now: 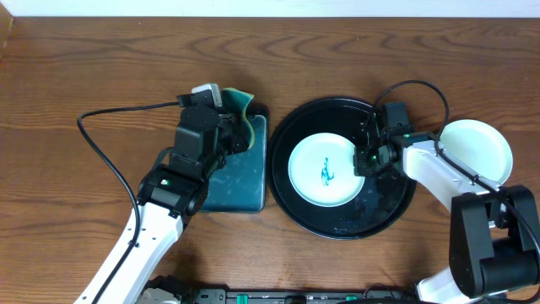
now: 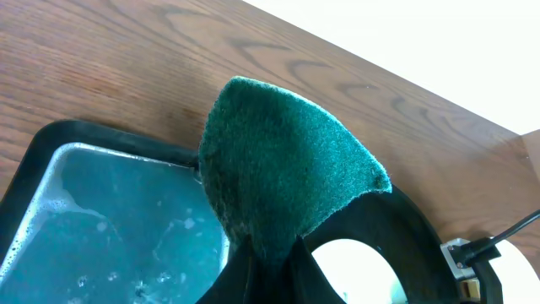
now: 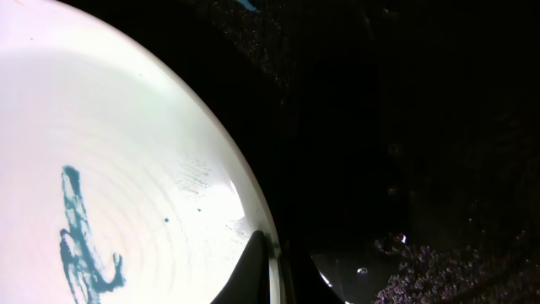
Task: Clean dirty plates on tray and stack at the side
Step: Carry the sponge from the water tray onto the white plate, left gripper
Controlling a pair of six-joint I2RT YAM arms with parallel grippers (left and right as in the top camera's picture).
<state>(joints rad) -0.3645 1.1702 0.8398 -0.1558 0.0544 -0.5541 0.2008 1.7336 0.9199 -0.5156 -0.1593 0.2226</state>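
Observation:
A pale mint plate (image 1: 325, 169) with a teal scribble (image 3: 80, 245) lies on the black tray (image 1: 346, 221). My right gripper (image 1: 364, 159) is shut on the plate's right rim, one finger inside the rim and one outside (image 3: 274, 270). My left gripper (image 1: 229, 118) is shut on a green sponge (image 2: 278, 169) and holds it above the far right corner of the teal tray (image 2: 101, 219). A whitish plate (image 1: 477, 150) with no marks lies on the table right of the black tray. I cannot tell whether another plate lies under it.
The teal rectangular tray (image 1: 236, 181) holds soapy water and stands just left of the black tray. The black tray's surface is wet (image 3: 439, 262). Cables run from both wrists across the wooden table (image 1: 110, 114).

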